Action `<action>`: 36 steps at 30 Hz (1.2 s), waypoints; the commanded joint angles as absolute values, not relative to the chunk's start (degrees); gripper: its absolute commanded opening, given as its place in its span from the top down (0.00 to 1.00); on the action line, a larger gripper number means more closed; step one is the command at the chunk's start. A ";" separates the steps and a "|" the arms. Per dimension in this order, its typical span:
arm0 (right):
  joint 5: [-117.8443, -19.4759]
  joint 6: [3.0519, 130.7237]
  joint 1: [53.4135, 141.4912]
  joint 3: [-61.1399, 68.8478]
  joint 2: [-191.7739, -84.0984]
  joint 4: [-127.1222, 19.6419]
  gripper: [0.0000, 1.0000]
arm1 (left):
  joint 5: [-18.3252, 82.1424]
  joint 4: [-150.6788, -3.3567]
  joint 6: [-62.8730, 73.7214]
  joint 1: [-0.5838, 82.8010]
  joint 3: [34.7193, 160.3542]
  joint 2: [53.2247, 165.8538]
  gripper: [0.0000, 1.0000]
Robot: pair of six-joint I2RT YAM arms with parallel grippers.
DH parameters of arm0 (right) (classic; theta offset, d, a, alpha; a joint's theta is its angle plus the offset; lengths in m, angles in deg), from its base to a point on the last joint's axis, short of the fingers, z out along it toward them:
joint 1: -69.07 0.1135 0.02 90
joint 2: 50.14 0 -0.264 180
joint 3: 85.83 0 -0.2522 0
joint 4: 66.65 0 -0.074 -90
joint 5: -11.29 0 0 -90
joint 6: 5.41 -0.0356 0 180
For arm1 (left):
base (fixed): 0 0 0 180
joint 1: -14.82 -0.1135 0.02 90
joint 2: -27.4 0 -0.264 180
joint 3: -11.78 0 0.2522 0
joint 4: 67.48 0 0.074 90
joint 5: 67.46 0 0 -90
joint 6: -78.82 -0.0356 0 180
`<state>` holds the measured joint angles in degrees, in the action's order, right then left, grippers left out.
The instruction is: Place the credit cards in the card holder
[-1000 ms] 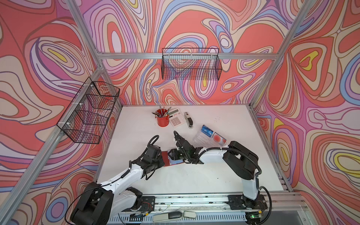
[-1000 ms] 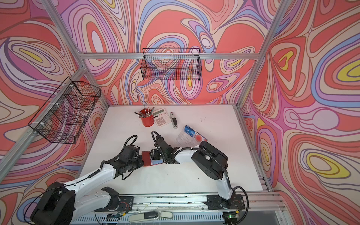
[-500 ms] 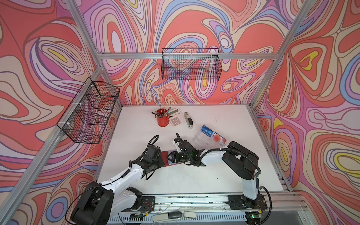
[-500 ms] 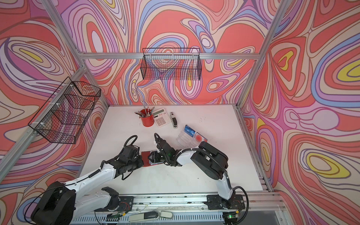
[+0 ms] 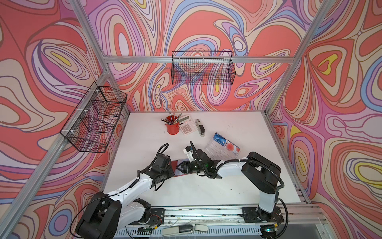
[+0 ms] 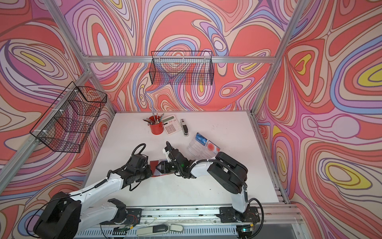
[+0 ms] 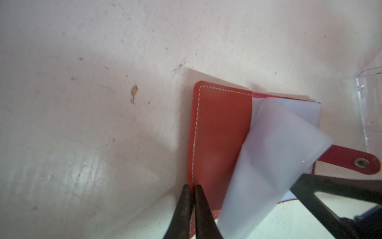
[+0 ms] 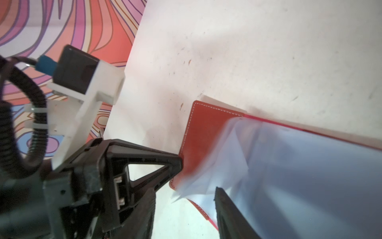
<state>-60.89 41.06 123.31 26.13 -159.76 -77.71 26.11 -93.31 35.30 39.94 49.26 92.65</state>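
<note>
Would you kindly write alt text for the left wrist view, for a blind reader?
The left gripper, jaws shut, pinches the stitched edge of the open red card holder on the white table; a translucent sleeve stands lifted from its inside.

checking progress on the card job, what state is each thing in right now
card holder, open on the table
snap tab, unfastened
clear sleeves, lifted off the red cover
left gripper, shut on the card holder's cover edge
right gripper, open, fingers either side of a sleeve corner
credit cards, lying in the clear tray, not in the holder
stapler, closed
pen cup, upright
</note>
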 commanded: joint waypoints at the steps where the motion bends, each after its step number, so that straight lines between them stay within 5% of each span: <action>1: -60.56 41.44 123.72 26.50 -158.91 -78.82 0.50 | 26.12 -93.01 34.61 39.76 50.70 93.01 0.90; 10: -62.86 42.14 123.73 26.43 -158.16 -76.80 0.52 | 26.63 -92.93 34.60 39.53 50.32 92.17 0.90; 18: -78.71 42.86 123.74 22.31 -157.54 -59.78 0.66 | 26.42 -93.39 34.77 39.34 49.99 90.87 0.90; 36: -92.54 46.26 124.88 17.60 -154.27 -48.33 0.74 | 23.82 -99.16 34.89 39.13 48.38 78.87 0.74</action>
